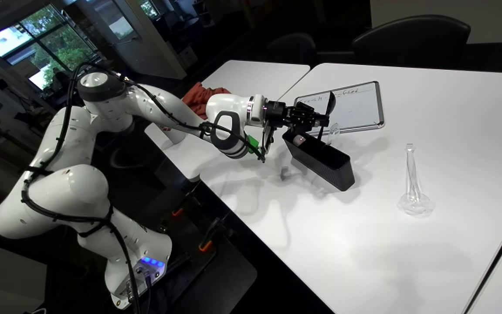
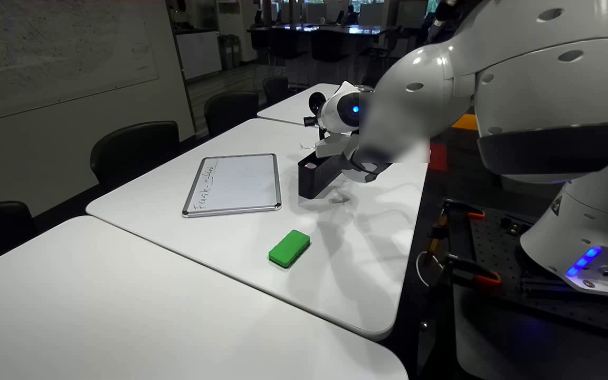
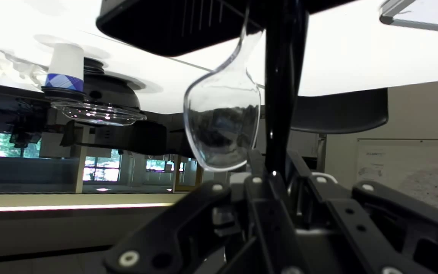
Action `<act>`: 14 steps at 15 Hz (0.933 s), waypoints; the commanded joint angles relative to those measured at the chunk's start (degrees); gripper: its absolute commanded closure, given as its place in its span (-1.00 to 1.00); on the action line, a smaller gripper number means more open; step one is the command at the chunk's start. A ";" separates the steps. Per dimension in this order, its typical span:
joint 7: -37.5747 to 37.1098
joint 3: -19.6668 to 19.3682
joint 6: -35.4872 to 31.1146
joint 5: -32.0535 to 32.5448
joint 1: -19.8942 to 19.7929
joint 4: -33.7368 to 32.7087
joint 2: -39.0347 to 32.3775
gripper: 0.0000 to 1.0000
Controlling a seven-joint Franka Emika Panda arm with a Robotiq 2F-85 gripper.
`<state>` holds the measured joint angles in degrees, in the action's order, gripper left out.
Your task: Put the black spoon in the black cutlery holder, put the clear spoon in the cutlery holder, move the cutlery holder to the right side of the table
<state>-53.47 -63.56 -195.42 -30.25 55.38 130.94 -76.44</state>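
From left in an exterior view, a red cloth (image 1: pixel 202 98) lies well left of the gripper (image 1: pixel 322 120); directly below the gripper stands the black cutlery holder (image 1: pixel 324 165) on the white table (image 1: pixel 456 139). The gripper is clenched on the black spoon (image 1: pixel 330 103), bowl above the fingertips, handle pointing down to the holder. Beside the gripper, bowl up, is the clear spoon (image 3: pixel 222 125), handle running to the holder. Beyond the gripper lies a whiteboard (image 1: pixel 357 109); well to its right, a clear long-necked object (image 1: pixel 414 194).

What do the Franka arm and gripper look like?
The glossy white, rounded arm has a black cable strapped along its outside and blue lights on its base. The black gripper is angular and jointed, with pale round screw heads.
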 commanded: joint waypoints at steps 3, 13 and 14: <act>4.83 2.89 -2.09 -3.28 -2.01 -1.67 -0.63 0.91; 12.54 2.69 -4.09 -11.65 0.59 0.35 1.43 -0.78; 10.21 1.90 -4.59 -9.49 1.23 1.28 1.80 -0.94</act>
<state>-43.81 -60.43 -197.59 -39.95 54.96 129.72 -76.74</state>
